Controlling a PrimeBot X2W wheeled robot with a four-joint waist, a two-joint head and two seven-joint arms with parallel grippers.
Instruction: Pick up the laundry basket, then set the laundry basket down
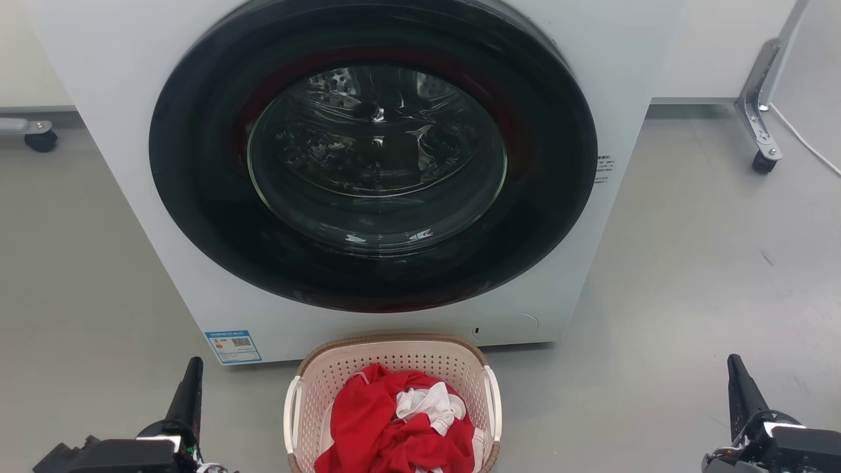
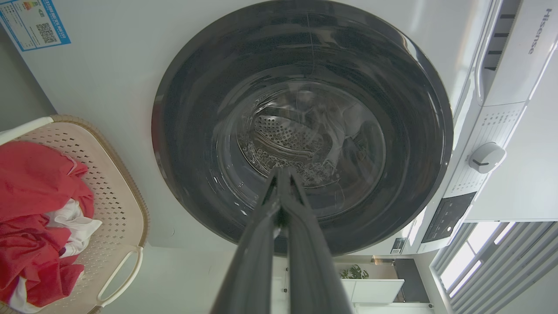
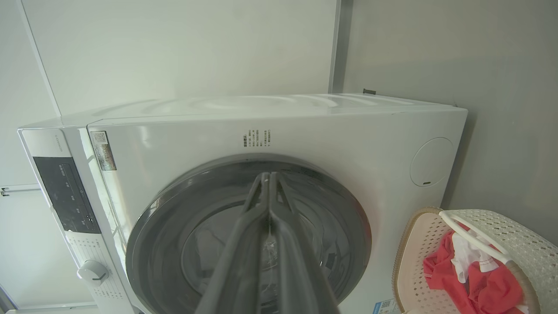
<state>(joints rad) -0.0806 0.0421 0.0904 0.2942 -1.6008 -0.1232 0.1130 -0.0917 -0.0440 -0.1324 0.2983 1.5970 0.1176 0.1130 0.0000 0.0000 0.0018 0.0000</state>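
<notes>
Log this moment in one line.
basket: on floor before washer, clothes inside | left tool: shut, off basket | right tool: shut, off basket | pickup: not started

Laundry corner: front-loading washing machine, laundry basket of clothes, grey floor.

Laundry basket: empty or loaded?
Loaded. The laundry basket stands upright, with red clothes and a white garment heaped inside its perforated walls.

Laundry basket near end cut off (btm edge); label text illegible.
</notes>
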